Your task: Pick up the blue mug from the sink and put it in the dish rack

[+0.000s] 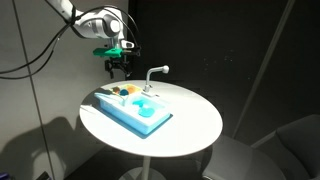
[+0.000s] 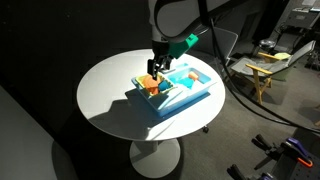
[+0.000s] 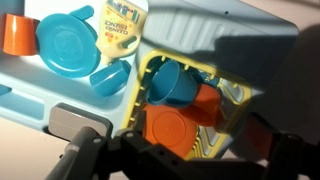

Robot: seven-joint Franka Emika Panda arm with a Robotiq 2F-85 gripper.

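The blue mug lies on its side in the dish rack, the yellow-and-orange end section of the light blue tray unit. It rests against an orange plate and an orange cup. The sink basin is beside the rack. My gripper hangs above the rack, open and empty, its fingers wide apart on either side of the rack's contents. It shows above the tray's end in both exterior views.
The basin holds a blue plate, a smaller blue cup, an orange cup and a yellow-white bottle. A grey-white faucet stands at the tray's back. The tray sits on a round white table.
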